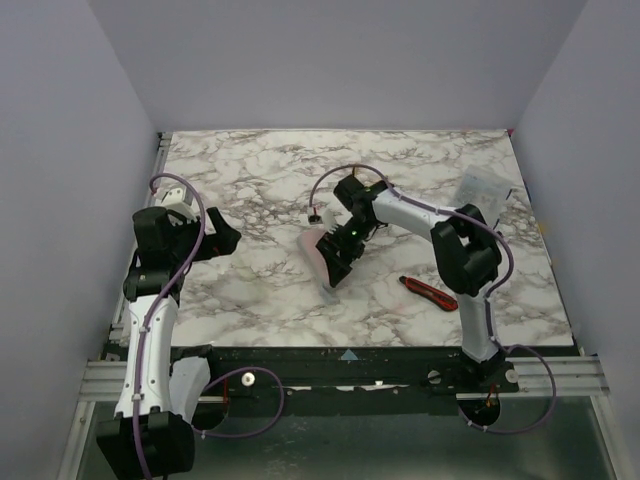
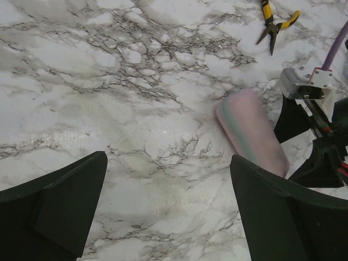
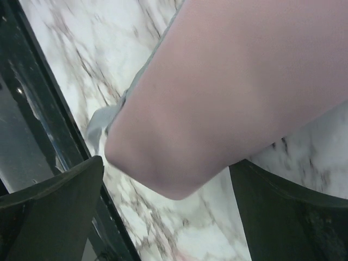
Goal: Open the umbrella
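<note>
The umbrella itself is hidden. A pale pink oblong capsule case (image 1: pixel 322 252) lies on the marble table (image 1: pixel 250 180), near its middle. My right gripper (image 1: pixel 340 262) hovers right over the case's near end, open. In the right wrist view the case (image 3: pixel 228 92) fills the frame, its rounded end between the two spread black fingers (image 3: pixel 60 206) and touching neither. A pale strip (image 3: pixel 100 124) pokes out beside it. My left gripper (image 1: pixel 225 240) stands open at the left over bare marble (image 2: pixel 168 163), with the case (image 2: pixel 253 130) off to its right.
A red-and-black utility knife (image 1: pixel 430 292) lies right of the case near the front edge. A clear plastic bag (image 1: pixel 482 188) sits at the back right. A yellow-handled tool (image 2: pixel 274 24) lies beyond the case. The black front rail (image 3: pixel 32 109) runs close by.
</note>
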